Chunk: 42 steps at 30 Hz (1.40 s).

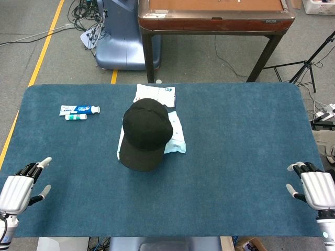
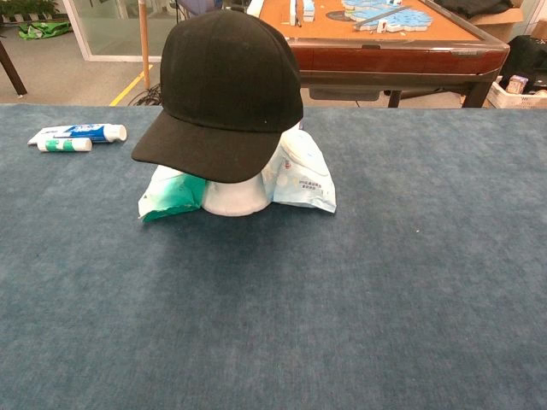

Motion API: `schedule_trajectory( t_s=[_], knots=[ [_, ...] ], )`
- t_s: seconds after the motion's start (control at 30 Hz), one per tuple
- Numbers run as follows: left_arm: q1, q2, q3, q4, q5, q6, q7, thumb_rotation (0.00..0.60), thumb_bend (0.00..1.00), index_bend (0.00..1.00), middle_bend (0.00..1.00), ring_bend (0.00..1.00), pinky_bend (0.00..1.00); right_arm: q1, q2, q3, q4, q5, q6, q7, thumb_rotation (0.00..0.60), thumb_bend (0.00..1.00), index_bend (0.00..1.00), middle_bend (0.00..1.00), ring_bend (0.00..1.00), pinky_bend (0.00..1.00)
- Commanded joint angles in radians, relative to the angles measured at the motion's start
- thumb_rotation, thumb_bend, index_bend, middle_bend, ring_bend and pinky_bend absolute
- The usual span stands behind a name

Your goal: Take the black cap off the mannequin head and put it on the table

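The left hand [image 1: 20, 189] hovers above the desk at the near left corner, released, fingers spread and holding nothing; the right hand [image 1: 315, 187] hovers at the near right edge in the same way, fingers apart and empty. Both show only in the head view and are well apart from everything on the blue cloth surface. Toward the middle of the desk, a little left of centre, the black cap [image 2: 226, 90] sits on the white mannequin head [image 2: 232, 196], its brim pointing toward the robot and slightly to the left, so that only the lower white part of the head shows beneath it in the chest view. Pale, teal-tinted plastic packets [image 2: 303, 175] lie around the base of the head on both sides, touching it, and another white packet [image 1: 156, 94] lies just behind it. Further left, near the far edge, a blue and white toothpaste tube [image 1: 78, 109] lies flat with a smaller green and white tube [image 1: 75, 117] just beside it. Beyond the desk stands a brown wooden table [image 1: 214, 15] on the floor.
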Motion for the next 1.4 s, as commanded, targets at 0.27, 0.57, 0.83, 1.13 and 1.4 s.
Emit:
schedule_trajectory(
  t_s=[0.27,0.57,0.83,1.13,1.4],
  knots=[
    [-0.006,-0.001,0.007,0.004,0.005,-0.005,-0.016,0.600,0.25,0.19,0.30,0.25,0.48,0.011,-0.002,0.003,-0.002,0.015,-0.030,-0.011,0.600,0.25,0.40,0.37,0.30,0.57],
    [-0.002,-0.006,0.022,0.012,0.058,0.037,-0.028,0.600,0.16,0.20,0.29,0.25,0.48,0.003,0.000,-0.003,-0.020,-0.014,-0.002,-0.023,0.600,0.25,0.40,0.37,0.30,0.57],
    [-0.021,-0.037,0.037,0.021,0.205,0.116,0.005,0.600,0.06,0.34,0.38,0.32,0.45,0.004,0.006,0.002,-0.025,-0.012,-0.001,-0.016,0.600,0.25,0.40,0.37,0.30,0.57],
    [-0.103,-0.074,0.010,-0.043,0.300,0.069,0.130,0.600,0.02,0.51,0.70,0.50,0.45,-0.007,0.027,0.010,-0.023,0.000,0.014,0.025,0.600,0.25,0.40,0.37,0.30,0.57],
    [-0.171,-0.100,-0.017,-0.113,0.317,-0.025,0.248,0.600,0.00,0.60,0.83,0.59,0.49,-0.015,0.045,0.018,-0.017,0.011,0.022,0.070,0.600,0.25,0.40,0.37,0.30,0.57]
  ],
)
